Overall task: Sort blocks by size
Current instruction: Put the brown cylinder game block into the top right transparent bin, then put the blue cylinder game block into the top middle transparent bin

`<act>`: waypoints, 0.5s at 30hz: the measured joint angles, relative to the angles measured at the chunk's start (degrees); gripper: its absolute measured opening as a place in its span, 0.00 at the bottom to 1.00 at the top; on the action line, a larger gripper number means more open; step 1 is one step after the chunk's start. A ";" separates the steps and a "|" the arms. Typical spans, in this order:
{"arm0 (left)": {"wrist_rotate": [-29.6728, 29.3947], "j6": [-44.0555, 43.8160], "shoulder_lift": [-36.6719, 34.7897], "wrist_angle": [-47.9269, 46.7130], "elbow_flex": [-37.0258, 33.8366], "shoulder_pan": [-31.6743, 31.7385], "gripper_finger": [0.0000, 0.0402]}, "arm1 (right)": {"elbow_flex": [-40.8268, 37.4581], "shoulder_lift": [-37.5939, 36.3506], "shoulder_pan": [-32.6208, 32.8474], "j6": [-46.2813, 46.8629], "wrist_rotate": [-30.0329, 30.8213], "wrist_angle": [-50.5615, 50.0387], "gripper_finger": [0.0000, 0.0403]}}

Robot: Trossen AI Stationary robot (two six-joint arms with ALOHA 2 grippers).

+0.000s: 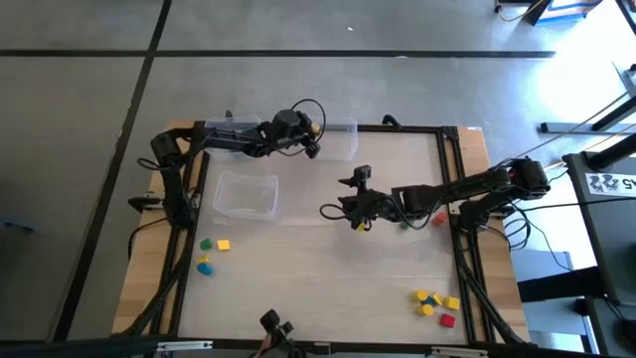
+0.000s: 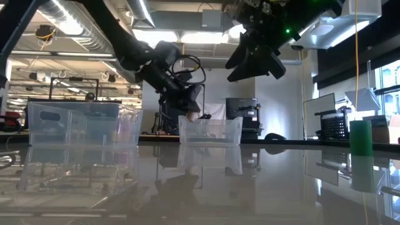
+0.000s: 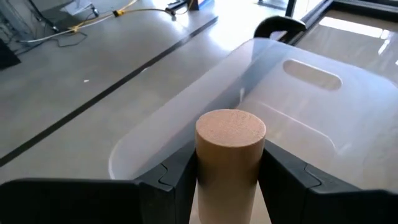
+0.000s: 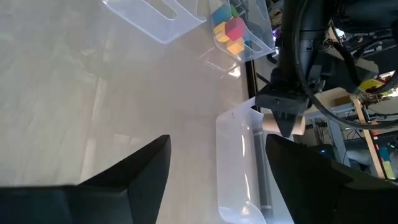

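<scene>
- Tan wooden cylinder (image 3: pixel 230 155) fills the foreground of the left wrist view, standing upright between the two dark fingers (image 3: pixel 177 180) of the left gripper (image 1: pixel 310 139). The jaws are closed on its sides and its flat top shows above them.
- Taking the high view as a dial centred on the table, this gripper is at about 12 o'clock, by the far clear bin (image 1: pixel 343 139) on the table's far edge. The low view shows it above that bin's rim (image 2: pixel 210 120), not down inside.
- The step in hand looks like dropping this piece into the far bin. To do it well, I would bring the cylinder squarely over the bin's open floor (image 3: pixel 311 106), away from the wall, before letting go.
- Lowering first would help. A round piece released from height may bounce or roll, and one caught on the rim could tip outward off the table edge.
- Opening the jaws fully, then lifting straight up, should keep the fingers from dragging the light plastic bin.
- The right gripper (image 1: pixel 356 214) waits near the centre, slightly toward 3 o'clock, with its jaws spread wide and nothing between them. It is well apart from the far bin, so no clash seems likely.
- More blocks remain on the table: a small group (image 1: pixel 209 254) at about 8 o'clock and a cluster (image 1: pixel 435 303) at about 4 o'clock. A second clear bin (image 1: pixel 245 195) sits at about 10 o'clock.
</scene>
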 joint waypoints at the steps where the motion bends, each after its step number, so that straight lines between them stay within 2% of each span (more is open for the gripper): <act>1: 0.04 0.02 0.00 -0.37 0.09 -0.02 0.36 | 0.00 0.00 0.00 -0.03 0.00 0.00 0.67; 10: 0.25 0.91 -0.04 -0.17 0.18 -0.10 0.55 | 0.00 0.00 0.00 -0.09 0.00 0.13 0.67; 15: 0.25 3.89 -3.18 -2.54 0.18 -1.85 0.58 | 0.00 0.00 0.02 -0.09 0.01 0.31 0.67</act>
